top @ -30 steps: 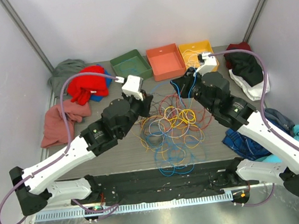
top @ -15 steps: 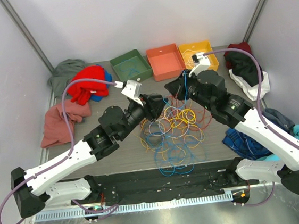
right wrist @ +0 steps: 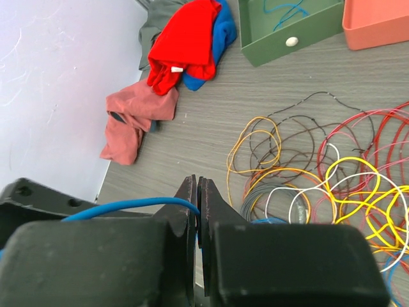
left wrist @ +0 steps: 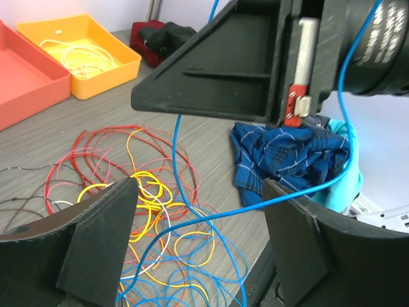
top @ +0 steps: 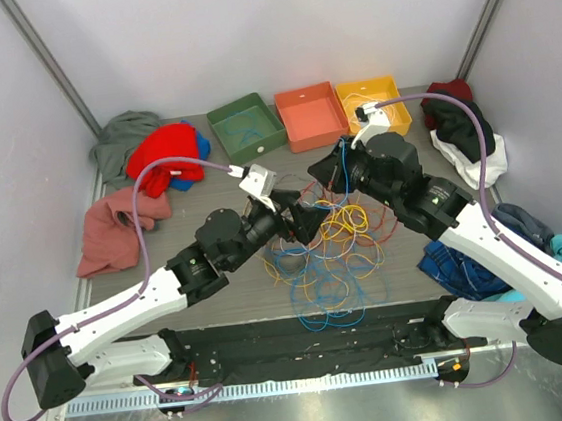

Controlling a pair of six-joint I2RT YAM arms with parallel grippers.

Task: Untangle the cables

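One loose tangle of cables at the middle of the bench, spreading toward the front edge: yellow, orange, red, blue, white and brown loops crossing one another. Two claws above its back part, tips close together.

Pinched shut on one blue cable, the right claw, with that strand held up off the heap. Spread wide and gripping nothing, the left claw, with the blue strand hanging down between its two fingers, apart from both as far as can be seen.

Three trays in a row along the back edge: a green tray with a thin blue wire inside, an orange tray, a yellow tray with a white wire coiled inside.

Three cloth heaps along the left edge: grey cloth, red cloth over a blue piece, pink cloth. Two more at the right edge: dark cloth on white by the back right corner, checked blue cloth beside teal nearer the front.
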